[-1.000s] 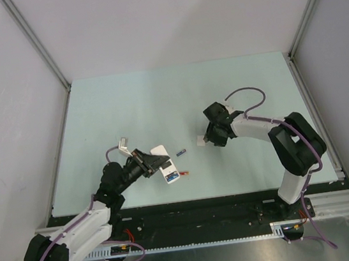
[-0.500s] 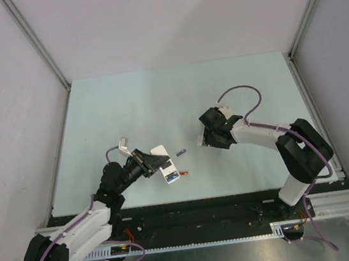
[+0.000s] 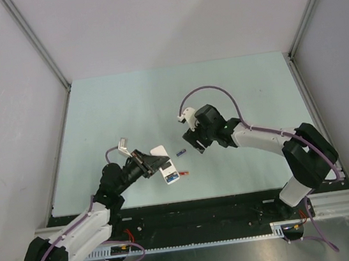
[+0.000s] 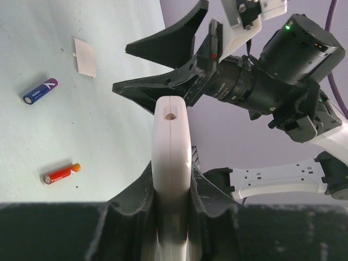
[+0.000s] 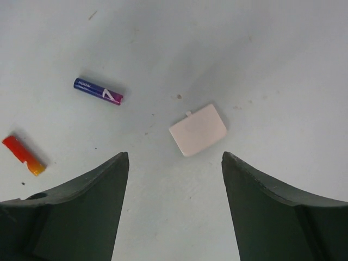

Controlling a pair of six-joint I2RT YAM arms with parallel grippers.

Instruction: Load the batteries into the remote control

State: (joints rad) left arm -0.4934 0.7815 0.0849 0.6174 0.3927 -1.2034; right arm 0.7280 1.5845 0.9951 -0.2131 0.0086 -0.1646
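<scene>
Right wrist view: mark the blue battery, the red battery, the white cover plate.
blue battery point(image 5: 98, 91), right wrist view, mid-body.
red battery point(image 5: 22, 154), right wrist view, mid-body.
white cover plate point(image 5: 197, 129), right wrist view, centre of its face.

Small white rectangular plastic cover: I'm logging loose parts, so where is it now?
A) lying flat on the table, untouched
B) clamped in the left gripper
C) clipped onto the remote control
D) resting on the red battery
A: the right wrist view shows the small white rectangular plastic cover flat on the pale green table, just ahead of the open right gripper, touching nothing else.
</scene>
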